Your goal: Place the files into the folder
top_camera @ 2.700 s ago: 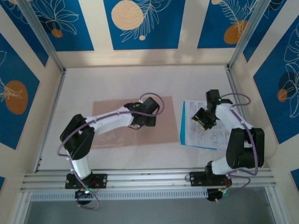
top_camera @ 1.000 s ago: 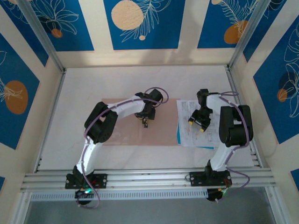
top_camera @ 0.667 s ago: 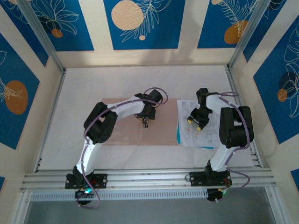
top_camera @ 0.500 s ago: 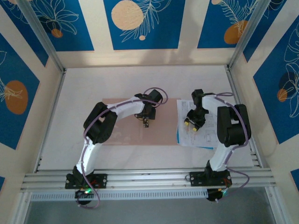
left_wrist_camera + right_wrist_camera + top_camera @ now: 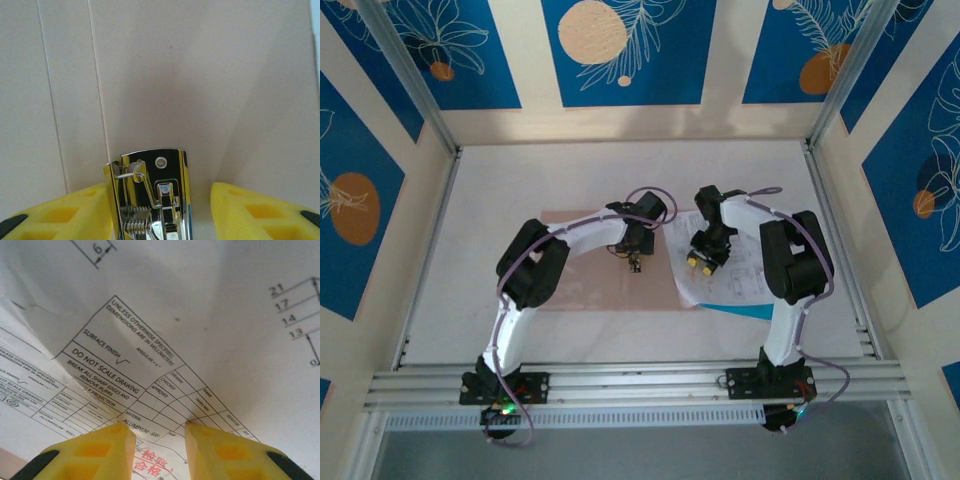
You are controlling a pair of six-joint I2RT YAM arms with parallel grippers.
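Count: 2 arms, 1 folder, 1 blue sheet, at least 2 white printed sheets, 1 metal clip.

Folder (image 5: 582, 285) lies flat on the bench (image 5: 520, 180), centre-left. The files (image 5: 735, 280) sit just right of it as a loose stack, and their left edge reaches the folder's right side. They're not inside it. The blue sheet (image 5: 745, 311) is at the bottom, showing as a strip along the near edge.

Left gripper (image 5: 634, 264) is over the folder's right half. In the wrist view its jaws are roughly half open and straddle the metal clip (image 5: 150, 195) on the folder's card. One yellow finger sits right beside the clip and the other is clear of it, so it isn't clamped.

Right gripper (image 5: 700, 263) is down on the stack's left part. Its jaws are narrowed with a small gap, and print shows between the fingertips (image 5: 100, 445). The top sheet (image 5: 200, 315) buckles upward, and a second sheet (image 5: 30, 390) with the same title block lies under it. No firm pinch is visible.
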